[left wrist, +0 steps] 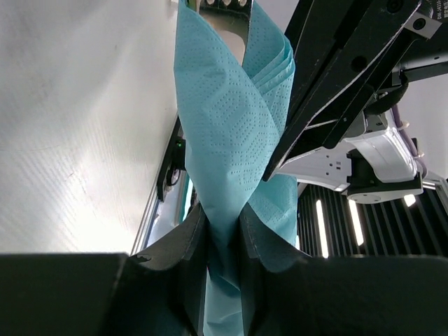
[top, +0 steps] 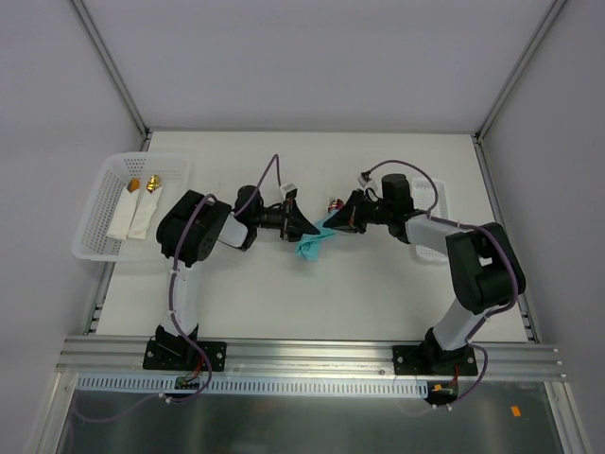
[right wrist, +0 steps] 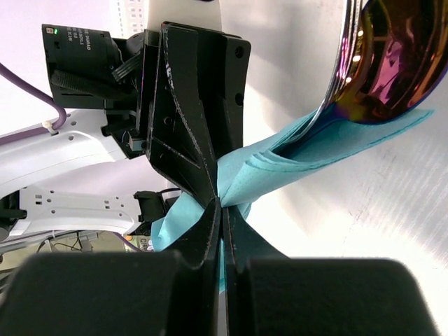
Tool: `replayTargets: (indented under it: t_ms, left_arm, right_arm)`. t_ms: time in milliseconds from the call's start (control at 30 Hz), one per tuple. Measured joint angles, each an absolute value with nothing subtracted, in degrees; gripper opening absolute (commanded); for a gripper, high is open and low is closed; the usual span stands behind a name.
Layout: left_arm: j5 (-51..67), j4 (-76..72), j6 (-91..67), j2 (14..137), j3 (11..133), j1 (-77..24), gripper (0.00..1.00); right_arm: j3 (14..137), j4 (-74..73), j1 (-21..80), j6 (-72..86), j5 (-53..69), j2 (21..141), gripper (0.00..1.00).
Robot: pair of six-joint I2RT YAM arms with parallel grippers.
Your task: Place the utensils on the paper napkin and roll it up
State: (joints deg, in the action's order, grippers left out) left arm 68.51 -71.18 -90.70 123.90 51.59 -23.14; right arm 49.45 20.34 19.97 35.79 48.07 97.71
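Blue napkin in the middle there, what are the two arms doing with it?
Both arms are pinching the paper napkin mid-table: the left gripper and the right gripper are each shut on it, nose to nose. A purplish utensil head pokes out of its folds. Two white rolled napkins sit in the basket at left.

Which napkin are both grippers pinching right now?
The teal paper napkin, pinched by left gripper and right gripper; the two white rolled napkins lie in the basket.
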Motion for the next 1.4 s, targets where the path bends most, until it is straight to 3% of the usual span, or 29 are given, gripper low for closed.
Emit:
replayTargets:
  t_ms: [133,167,233,267,367,467,900,1400]
  left_arm:
    - [68.79,-71.16,-90.72,122.72,51.62,-23.14,0.0]
    - [68.84,-71.16,-90.7,122.54,51.62,-23.14,0.0]
    - [69.04,-71.13,-90.63,122.21,51.83,-23.0,0.0]
    - [69.19,-71.13,-90.43,122.04,52.03,-22.9,0.0]
    - [70.06,-70.98,-87.74,120.22,52.36,-22.74,0.0]
    - [70.91,-70.0,-81.54,116.07,52.36,-22.44,0.0]
    - [69.76,-35.16,-39.92,95.44,55.46,-22.39,0.0]
    - [66.43,-19.75,-30.76,92.4,55.61,-22.52,0.0]
  right_arm:
    - [49.95,19.51,19.97,35.42,48.34,96.68,0.02]
    - [50.3,19.11,19.97,35.31,48.51,96.64,0.16]
    - [50.74,18.61,19.97,35.22,48.75,96.6,0.31]
    - [50.83,18.35,19.97,35.14,48.84,96.51,0.44]
    - [50.83,17.15,19.88,35.05,48.88,96.03,0.6]
    - [50.83,16.45,19.38,35.48,48.99,94.72,0.67]
    - [52.16,17.78,18.9,38.52,51.79,86.02,0.73]
    - [57.04,12.91,23.4,35.22,47.77,83.79,0.73]
